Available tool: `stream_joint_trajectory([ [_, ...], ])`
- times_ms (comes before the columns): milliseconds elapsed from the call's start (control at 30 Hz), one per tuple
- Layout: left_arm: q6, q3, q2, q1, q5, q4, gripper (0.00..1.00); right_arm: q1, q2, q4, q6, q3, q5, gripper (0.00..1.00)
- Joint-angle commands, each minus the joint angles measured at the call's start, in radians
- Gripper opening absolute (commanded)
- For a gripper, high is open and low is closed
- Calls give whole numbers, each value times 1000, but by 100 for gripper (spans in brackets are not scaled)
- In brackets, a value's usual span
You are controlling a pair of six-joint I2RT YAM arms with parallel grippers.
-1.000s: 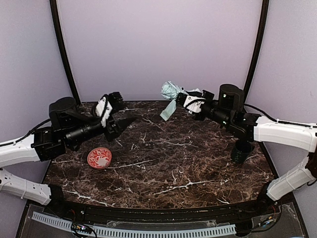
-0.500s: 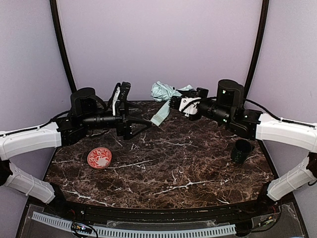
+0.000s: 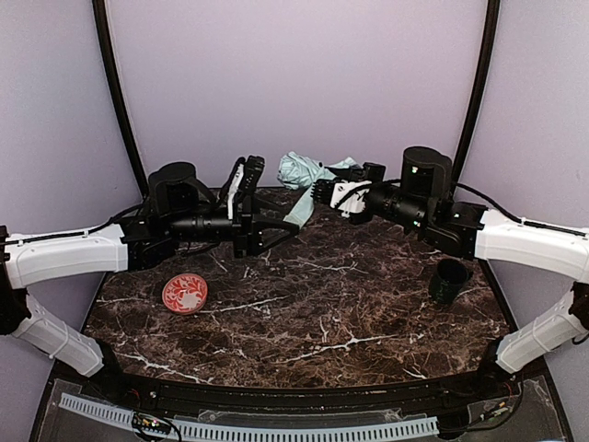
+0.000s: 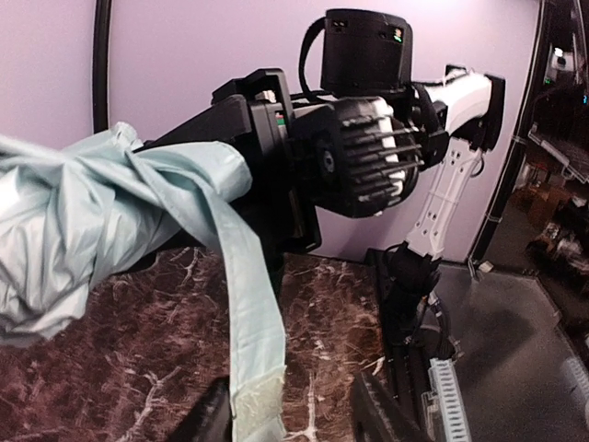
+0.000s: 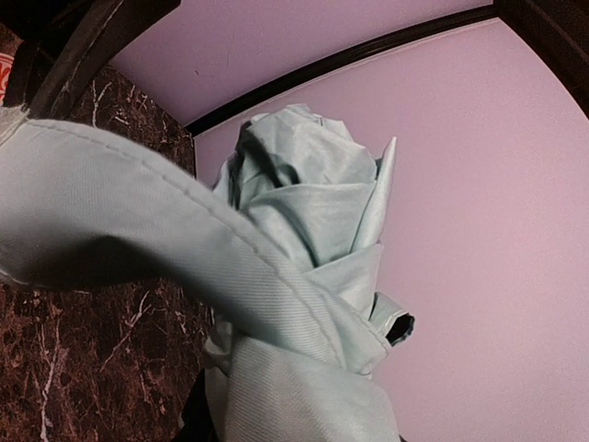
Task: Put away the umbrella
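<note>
Left arm has swung in from the table's left side toward centre since a second ago. Umbrella [image 3: 299, 170] has shifted slightly left over the same time.

Umbrella: folded mint bundle, loosely bunched, held up off the marble table [image 3: 322, 313] near the back wall, mid-table. Its closure strap [image 3: 299, 210] hangs loose below the bundle.

Right gripper [image 3: 322, 191]: clamped on the umbrella's right end, arm reaching in from the right.

Left gripper [image 3: 281, 230]: level, pointing right, just below the bundle. Wrist view shows the fingers [image 4: 213, 419] apart, with the strap's end [image 4: 253, 387] hanging between them, not pinched.

Red patterned dish [image 3: 185, 293]: on the table front left, same spot as before. Dark cup [image 3: 450, 281]: upright at right, well apart from the umbrella.
</note>
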Motion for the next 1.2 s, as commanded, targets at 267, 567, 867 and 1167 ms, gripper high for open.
stream_joint_trajectory([
  [267, 178, 86, -25, -69, -194, -153, 0, 9, -12, 69, 48, 50, 46, 0],
  [567, 981, 149, -96, -382, -1122, -159, 0, -55, 33, -168, 244, 127, 52, 0],
  [867, 1798, 60, 32, -476, -1478, 323, 0, -91, 85, -310, 428, 183, 87, 0],
  [1167, 2207, 1, 147, -501, -1581, 546, 0, -134, 124, -260, 562, 239, 299, 0],
])
